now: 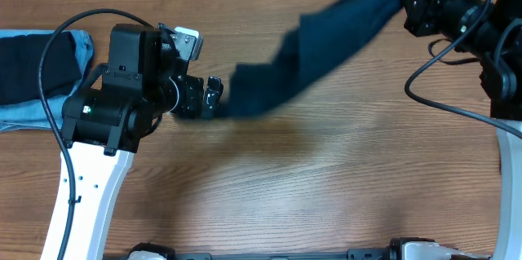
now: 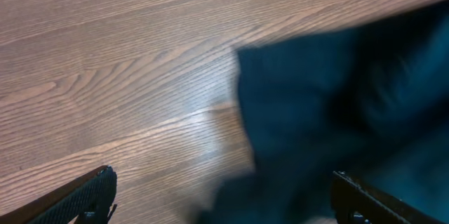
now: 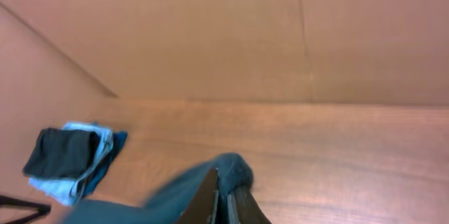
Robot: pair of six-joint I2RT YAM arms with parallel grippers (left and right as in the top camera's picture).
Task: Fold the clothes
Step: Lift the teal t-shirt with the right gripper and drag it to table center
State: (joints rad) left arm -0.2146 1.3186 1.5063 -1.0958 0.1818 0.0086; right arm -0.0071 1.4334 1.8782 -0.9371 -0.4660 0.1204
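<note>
Closest to the overhead lens stands the left arm, its black wrist housing raised above the table; sweeping from the far left edge, a folded stack rests there, a dark piece lying on top of light blue denim, well apart from the work in hand; next comes the left gripper, jaws spread wide and holding nothing, well above the wood and just beside the trailing end of the navy shirt; its own camera shows that dark cloth lying between and ahead of the two fingertips, though blur hides whether a fingertip touches it; the shirt runs as one long sagging band from that trailing end up toward the far right corner, where the right gripper is clenched tight on a bunched edge of it and holds that end up off the table.

Judging by the way it droops, the shirt is light, soft and wholly limp; it will not keep any shape by itself and will bunch wherever it is pinched; slipping seems unlikely, but a mid-panel grab would gather several layers; the sensible hold for the open left jaws is the free corner or hem nearest them, so the two grips can pull the cloth flat between them before any fold; which edge that is cannot be told.
</note>
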